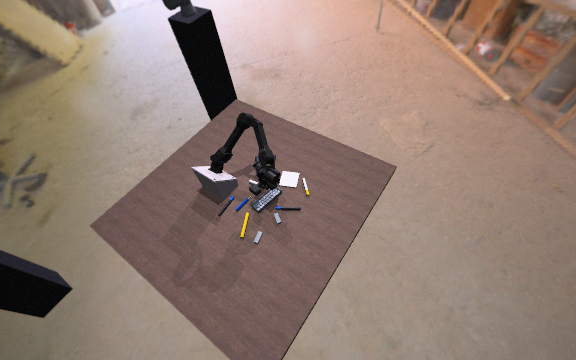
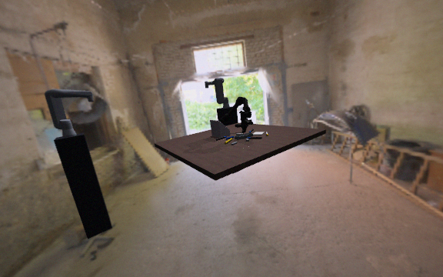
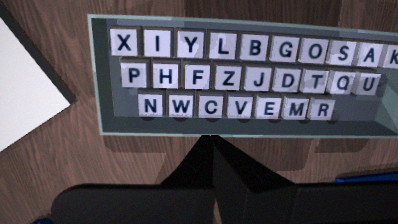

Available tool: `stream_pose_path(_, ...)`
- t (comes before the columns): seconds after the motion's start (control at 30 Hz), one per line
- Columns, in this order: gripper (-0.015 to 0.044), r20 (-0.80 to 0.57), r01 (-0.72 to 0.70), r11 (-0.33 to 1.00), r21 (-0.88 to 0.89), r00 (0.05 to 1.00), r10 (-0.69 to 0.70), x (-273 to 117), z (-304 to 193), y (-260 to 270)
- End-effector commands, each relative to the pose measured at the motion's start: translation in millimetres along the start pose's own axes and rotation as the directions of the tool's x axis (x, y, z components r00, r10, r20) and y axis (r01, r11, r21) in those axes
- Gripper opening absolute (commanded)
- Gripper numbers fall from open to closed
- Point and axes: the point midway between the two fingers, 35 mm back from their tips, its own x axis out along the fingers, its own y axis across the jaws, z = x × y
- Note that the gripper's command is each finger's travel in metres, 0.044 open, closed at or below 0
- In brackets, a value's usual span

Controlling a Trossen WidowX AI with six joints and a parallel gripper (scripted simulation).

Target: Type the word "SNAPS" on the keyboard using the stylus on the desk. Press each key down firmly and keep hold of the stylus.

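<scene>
The keyboard [image 1: 266, 200] [image 2: 243, 136] [image 3: 125, 126] lies on the desk, its three rows of white letter keys facing up; the S key [image 3: 343, 52] and N key [image 3: 150, 105] show in the wrist view. My gripper [image 3: 209, 143] [image 1: 255, 190] is shut with its tips together and no stylus visible between them. In the wrist view the tips overlap the keyboard's near edge, below the C key [image 3: 211, 106]. Around the keyboard lie a blue pen [image 1: 243, 204] [image 3: 369, 178], two black-and-blue pens [image 1: 226, 206] [image 1: 288, 208] and a white pen with a yellow end [image 1: 306, 186]. I cannot tell which is the stylus.
A white pad [image 1: 289, 179] [image 3: 30, 85] lies beside the keyboard. A yellow stick [image 1: 244, 225] and two grey blocks [image 1: 277, 218] [image 1: 258, 237] lie on its other side. A grey wedge-shaped stand [image 1: 218, 187] [image 2: 218, 129] is under the arm's base.
</scene>
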Motion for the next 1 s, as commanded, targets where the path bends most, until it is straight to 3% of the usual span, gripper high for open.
stream_pose_path(0.0, 0.0, -0.003, -0.001, 1.0, 0.004, 1.0, 0.001, 0.5, -0.6, 1.3)
stream_pose_path(0.2, 0.0, -0.002, 0.002, 1.0, 0.005, 1.0, -0.002, -57.0, 0.0, 0.7)
stream_pose_path(0.53, 0.0, 0.013, -0.002, 1.0, 0.003, 1.0, 0.002, -57.1, 2.6, 0.8)
stream_pose_path(0.67, 0.0105, 0.011, -0.002, 1.0, 0.004, 1.0, 0.002, -56.4, 2.3, 0.7)
stream_pose_path(0.8, 0.0, 0.011, -0.002, 1.0, 0.004, 1.0, 0.002, -56.4, 2.3, 0.7)
stream_pose_path(0.97, 0.0, 0.011, -0.002, 1.0, 0.004, 1.0, 0.002, -56.4, 2.3, 0.7)
